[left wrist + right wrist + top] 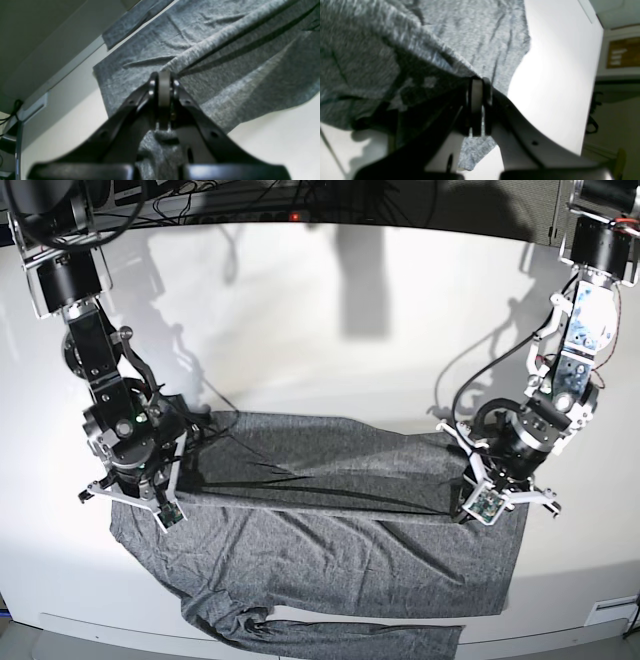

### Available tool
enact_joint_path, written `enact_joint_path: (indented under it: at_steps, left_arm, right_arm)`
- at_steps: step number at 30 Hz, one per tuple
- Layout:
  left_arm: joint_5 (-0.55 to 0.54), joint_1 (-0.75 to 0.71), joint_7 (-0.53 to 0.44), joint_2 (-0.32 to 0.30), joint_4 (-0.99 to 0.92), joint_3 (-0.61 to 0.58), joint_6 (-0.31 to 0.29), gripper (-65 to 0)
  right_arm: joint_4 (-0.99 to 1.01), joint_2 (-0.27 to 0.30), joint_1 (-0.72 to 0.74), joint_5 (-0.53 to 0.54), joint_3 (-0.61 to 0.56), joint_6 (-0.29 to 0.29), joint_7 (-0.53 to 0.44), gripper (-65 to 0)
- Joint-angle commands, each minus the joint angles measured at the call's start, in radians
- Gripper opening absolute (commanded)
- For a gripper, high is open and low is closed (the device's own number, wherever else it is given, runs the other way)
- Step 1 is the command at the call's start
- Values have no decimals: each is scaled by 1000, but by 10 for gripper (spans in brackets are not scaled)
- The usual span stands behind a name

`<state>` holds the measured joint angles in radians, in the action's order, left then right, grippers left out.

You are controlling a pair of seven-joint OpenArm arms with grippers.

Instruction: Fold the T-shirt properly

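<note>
The dark-grey heathered T-shirt [330,550] lies spread across the white table [320,330], with a long fold raised and stretched taut between the two grippers. My left gripper [463,510] is at the shirt's left side in the base view. It is shut on a pinch of fabric [163,75], and the T-shirt [225,37] runs away from it in tight creases. At the shirt's right side, my right gripper [188,495] is shut on the T-shirt [470,25], its tips [478,80] buried in a fold.
One long sleeve [330,640] lies along the table's front edge, also seen in the left wrist view as the sleeve [130,22]. Cables run behind the table's far edge [250,205]. Bare table [557,75] lies beyond the shirt's hem.
</note>
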<state>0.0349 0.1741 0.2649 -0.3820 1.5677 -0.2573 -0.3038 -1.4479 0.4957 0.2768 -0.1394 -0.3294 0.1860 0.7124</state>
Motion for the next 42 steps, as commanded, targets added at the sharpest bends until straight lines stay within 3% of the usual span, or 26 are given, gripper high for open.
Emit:
enact_joint_path:
  at_steps: [1, 11, 17, 24, 28, 35, 42]
  left_arm:
    - [-2, 23, -24, -8, 14, 8, 12, -650]
    - [-2, 28, -28, -8, 13, 8, 12, -650]
    - [-2, 29, -32, -8, 13, 8, 12, -650]
    - [-2, 92, -35, -9, 13, 8, 12, -650]
    - [-3, 137, -35, -8, 13, 8, 12, -650]
    - [-3, 164, -40, -9, -42, 8, 12, -650]
    - [-3, 161, -44, -8, -89, 8, 12, -650]
  right_arm:
    - [-14, 13, 25, -20, 16, -18, -8, -650]
    - [-14, 11, 24, 21, 145, -40, -7, -650]
    - [12, 11, 25, 21, 153, -41, -14, -650]
    - [133, 5, 25, 21, 154, -85, -34, -650]
    - [176, -28, 28, 21, 154, -101, -97, -650]
    - [216, -116, 100, 19, 154, -100, -106, -650]
    - [216, -137, 122, 14, 154, -75, -93, -650]
